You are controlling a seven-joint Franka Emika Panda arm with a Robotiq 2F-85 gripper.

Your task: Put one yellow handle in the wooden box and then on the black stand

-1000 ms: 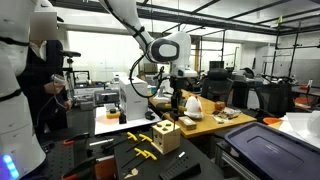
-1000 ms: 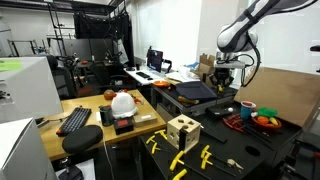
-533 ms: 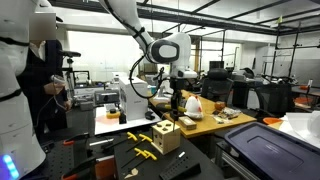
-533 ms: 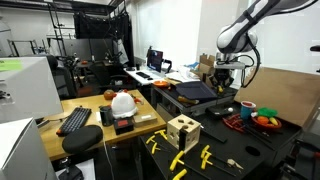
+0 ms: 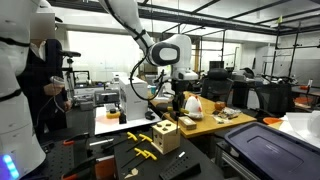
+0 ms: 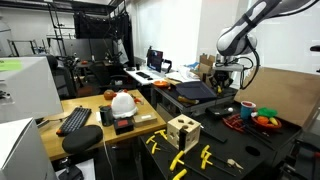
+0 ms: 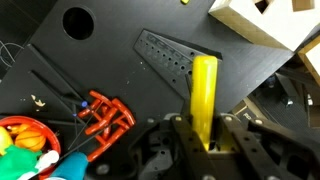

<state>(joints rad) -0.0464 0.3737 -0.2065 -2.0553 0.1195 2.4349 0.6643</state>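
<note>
My gripper [image 7: 204,120] is shut on a yellow handle [image 7: 205,85] that sticks out ahead of the jaws. In the wrist view it hangs above a flat black stand [image 7: 168,58] with rows of holes. The pale wooden box [image 7: 256,22] shows at the top right corner. In both exterior views the gripper [image 5: 180,100] [image 6: 228,86] is raised well above the dark table, apart from the wooden box [image 5: 166,137] [image 6: 183,130]. More yellow handles [image 5: 146,152] [image 6: 178,160] lie on the table beside the box.
A set of red-handled hex keys [image 7: 105,115] and a bowl of colourful items [image 7: 25,140] [image 6: 265,120] lie well below the gripper, to the left in the wrist view. A round hole [image 7: 78,20] is cut in the black surface. A person [image 5: 45,80] stands next to my base. Desks with a keyboard [image 6: 75,120] stand nearby.
</note>
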